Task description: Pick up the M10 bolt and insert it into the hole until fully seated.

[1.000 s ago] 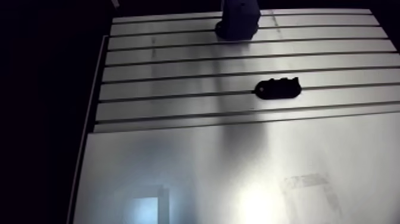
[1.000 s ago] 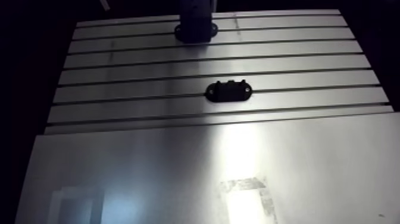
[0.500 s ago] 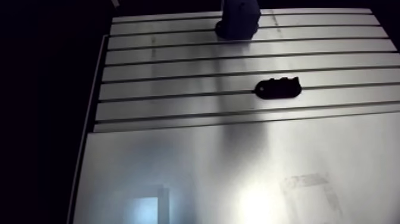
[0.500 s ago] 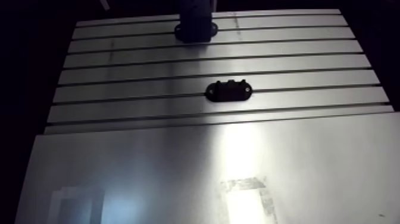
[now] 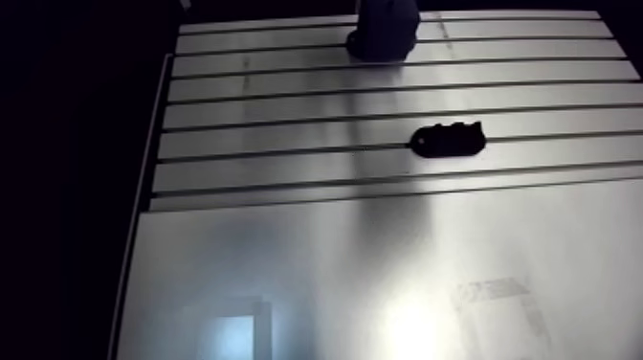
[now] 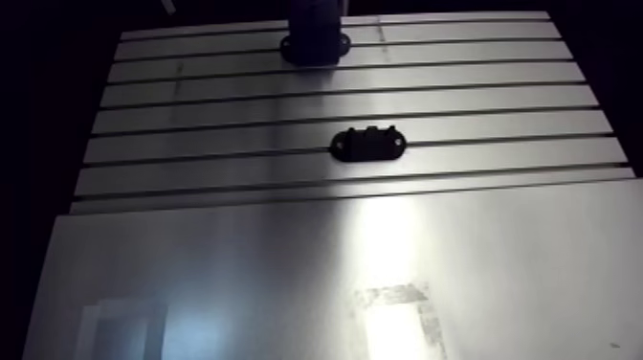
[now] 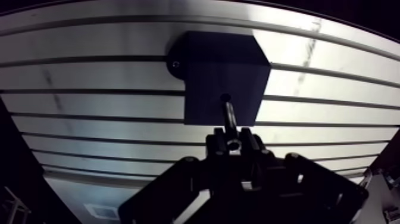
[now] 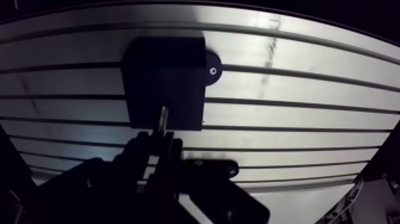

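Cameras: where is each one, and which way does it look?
Arm view: on the upper link, looking down over the table, a black bracket and the block; its own arm cannot be made out.
Wrist view: on the wrist, looking down past the jaws, shut on the bolt, at the block.
Both show the block and table.

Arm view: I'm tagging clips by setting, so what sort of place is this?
Probably a robotics assembly test bench: a slotted aluminium table, a dark block standing on it, and the gripper holding a bolt pointed at that block.
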Controlling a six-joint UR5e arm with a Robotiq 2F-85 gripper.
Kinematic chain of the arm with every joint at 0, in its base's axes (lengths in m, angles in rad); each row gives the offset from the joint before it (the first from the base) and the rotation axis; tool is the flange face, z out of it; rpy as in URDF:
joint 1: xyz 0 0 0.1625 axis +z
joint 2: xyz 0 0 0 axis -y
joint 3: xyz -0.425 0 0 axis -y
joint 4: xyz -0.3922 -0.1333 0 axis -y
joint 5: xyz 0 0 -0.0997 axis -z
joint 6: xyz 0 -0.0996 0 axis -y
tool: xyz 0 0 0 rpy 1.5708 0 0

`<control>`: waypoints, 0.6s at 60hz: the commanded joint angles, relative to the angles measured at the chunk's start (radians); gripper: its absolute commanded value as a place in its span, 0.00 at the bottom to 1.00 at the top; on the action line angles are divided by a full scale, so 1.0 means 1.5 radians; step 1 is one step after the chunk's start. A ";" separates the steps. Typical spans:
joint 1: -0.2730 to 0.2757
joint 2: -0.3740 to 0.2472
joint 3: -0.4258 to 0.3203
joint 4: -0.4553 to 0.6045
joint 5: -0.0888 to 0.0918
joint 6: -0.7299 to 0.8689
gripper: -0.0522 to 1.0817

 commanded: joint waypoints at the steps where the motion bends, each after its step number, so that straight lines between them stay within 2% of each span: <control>1: 0.000 0.002 0.000 0.000 -0.002 0.000 1.00; 36: 0.000 0.006 0.001 -0.001 0.000 0.000 1.00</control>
